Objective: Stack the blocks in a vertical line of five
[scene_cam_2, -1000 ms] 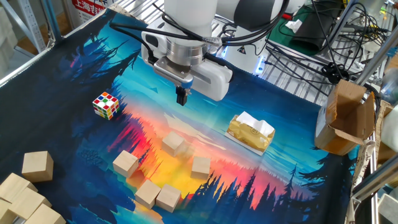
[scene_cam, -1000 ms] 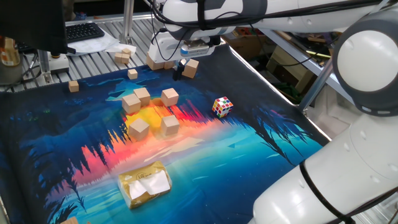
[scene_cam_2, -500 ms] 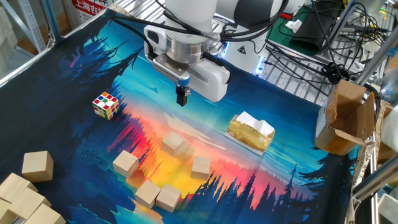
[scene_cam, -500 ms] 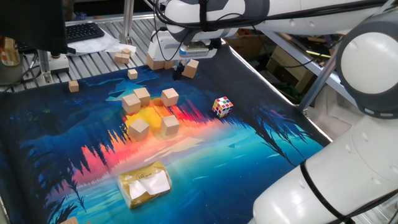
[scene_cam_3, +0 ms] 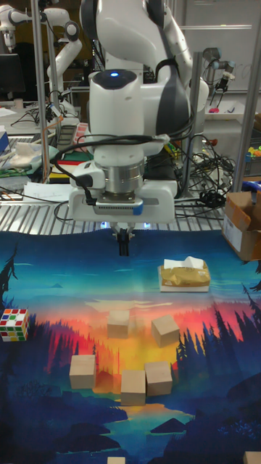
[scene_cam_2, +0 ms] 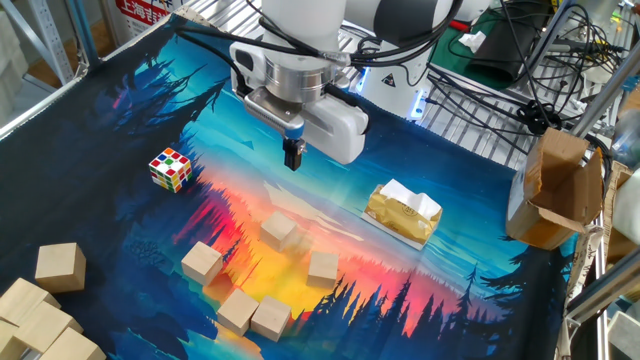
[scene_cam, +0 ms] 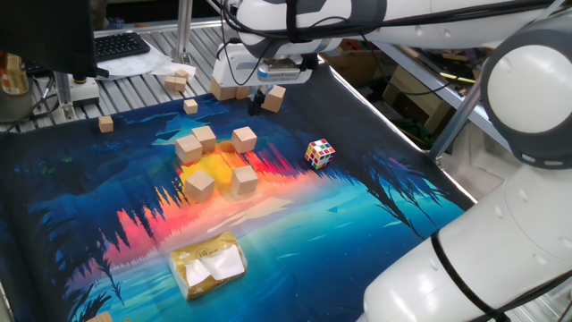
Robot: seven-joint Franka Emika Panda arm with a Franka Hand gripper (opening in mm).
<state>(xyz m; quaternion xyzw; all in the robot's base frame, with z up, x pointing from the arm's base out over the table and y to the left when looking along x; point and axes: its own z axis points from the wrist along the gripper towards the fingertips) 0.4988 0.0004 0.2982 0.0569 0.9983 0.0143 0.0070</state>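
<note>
The big white arm [scene_cam_3: 134, 123] fills the upper middle of the tall fixed view, and its gripper [scene_cam_3: 124, 243] hangs well above the printed mat [scene_cam_2: 480, 250], near the mat's far edge. The two dark fingers [scene_cam_2: 293, 154] are pressed together into one narrow tip with nothing between them, so they are clenched on air.

Below it, in the lower middle of the same view, the five blocks lie loose on the orange patch of the mat. None sits on another. One block [scene_cam_3: 118, 323] is at the top of the group, a second [scene_cam_3: 165, 330] is just to its right and turned at an angle, a third [scene_cam_3: 83, 370] sits alone at lower left, and the last two [scene_cam_3: 133, 386] [scene_cam_3: 159, 378] touch side by side at the bottom.

As I judge it, the stack has not been started: no base is chosen, no block is lifted, and all five placements are left to do. The fingers would first need to spread, then come down over one cube.

Off the job, a gold packet [scene_cam_3: 184, 276] lies at middle right, and the multicoloured puzzle cube [scene_cam_3: 14, 323] sits at the left edge. In one fixed view, much smaller wooden cubes [scene_cam: 106, 123] are scattered at the upper left.
</note>
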